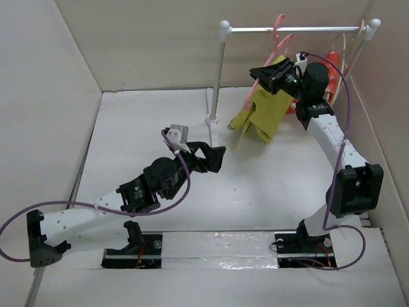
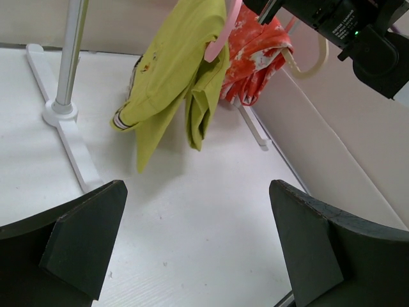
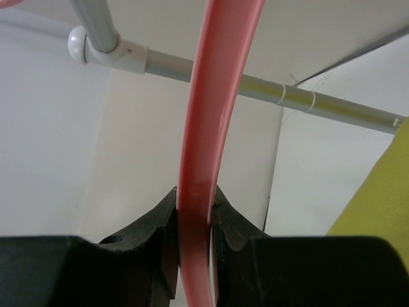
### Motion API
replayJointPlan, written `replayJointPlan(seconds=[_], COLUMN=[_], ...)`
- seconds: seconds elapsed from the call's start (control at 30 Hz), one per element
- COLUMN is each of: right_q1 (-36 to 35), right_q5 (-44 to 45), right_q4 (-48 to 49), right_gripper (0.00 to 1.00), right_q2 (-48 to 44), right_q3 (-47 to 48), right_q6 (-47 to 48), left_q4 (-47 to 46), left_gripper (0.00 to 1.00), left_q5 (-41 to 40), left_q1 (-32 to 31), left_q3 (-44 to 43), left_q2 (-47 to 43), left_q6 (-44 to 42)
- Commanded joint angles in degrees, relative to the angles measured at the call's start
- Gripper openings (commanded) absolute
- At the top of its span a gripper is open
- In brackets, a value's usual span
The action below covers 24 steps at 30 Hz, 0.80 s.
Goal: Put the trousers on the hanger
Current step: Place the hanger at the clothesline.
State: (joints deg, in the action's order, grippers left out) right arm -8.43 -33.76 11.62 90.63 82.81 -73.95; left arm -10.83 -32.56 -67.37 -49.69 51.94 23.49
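Trousers (image 1: 265, 115) draped on the hanger (image 1: 284, 42), held up at the rail (image 1: 300, 29)

From above: the right pincer (image 1: 271, 73) grips the pink hanger high by the rail, so the yellow trousers dangle folded over it, clear of the white surface (image 1: 147, 128); the left pincer (image 1: 214, 158) hangs mid-surface, well apart; plain beige walls (image 1: 38, 96) box everything in. Left wrist: its jaws gape, nothing between them, facing the trousers and a red garment (image 2: 255, 51) behind. Right wrist: clamped on the hanger's pink arm just under the rail; probably to hook it there.
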Motion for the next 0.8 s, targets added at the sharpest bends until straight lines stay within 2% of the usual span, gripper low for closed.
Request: replayJointPlan(seconds=[0.0,0.37,0.47,0.57,0.6,0.7,0.73,0.77], right_q1=[0.87,2.01,2.01,2.54,2.54,2.54,2.54,2.54], right_q5=[-2.98,-5.97,-6.49,-6.76,-6.50,-4.56,-4.74,-4.91], right_q4=[10.44,14.14,12.90,14.40,13.01,6.78,5.88,6.05], right_gripper=[0.00,0.00,0.09,0.36,0.49,0.50,0.71,1.00], right_q2=[-1.16,0.60,0.43,-0.88,-1.24,-3.00,-3.35,-3.70], right_q3=[4.65,-0.98,-1.42,-4.14,-4.58,-4.41,-4.23,-4.40], right_q6=[1.71,2.14,3.82,4.60,6.35,11.87,12.95,13.65], left_q4=[-2.44,-3.06,-2.35,-3.50,-3.15,-1.21,-1.65,-1.82], left_gripper=[0.94,0.93,0.93,0.94,0.94,0.94,0.94,0.94], left_q5=[0.21,0.74,-0.14,-0.14,-0.40,-1.11,-1.11,-1.28], left_q1=[0.31,0.31,0.31,0.31,0.31,0.31,0.31,0.31], left_q3=[0.21,2.40,2.84,4.25,4.17,3.37,3.55,3.55], left_q2=[-1.58,-3.60,-4.13,-4.74,-4.48,-4.48,-4.57,-4.74], left_q6=[1.30,2.44,3.06,3.23,3.23,3.50,3.50,3.32])
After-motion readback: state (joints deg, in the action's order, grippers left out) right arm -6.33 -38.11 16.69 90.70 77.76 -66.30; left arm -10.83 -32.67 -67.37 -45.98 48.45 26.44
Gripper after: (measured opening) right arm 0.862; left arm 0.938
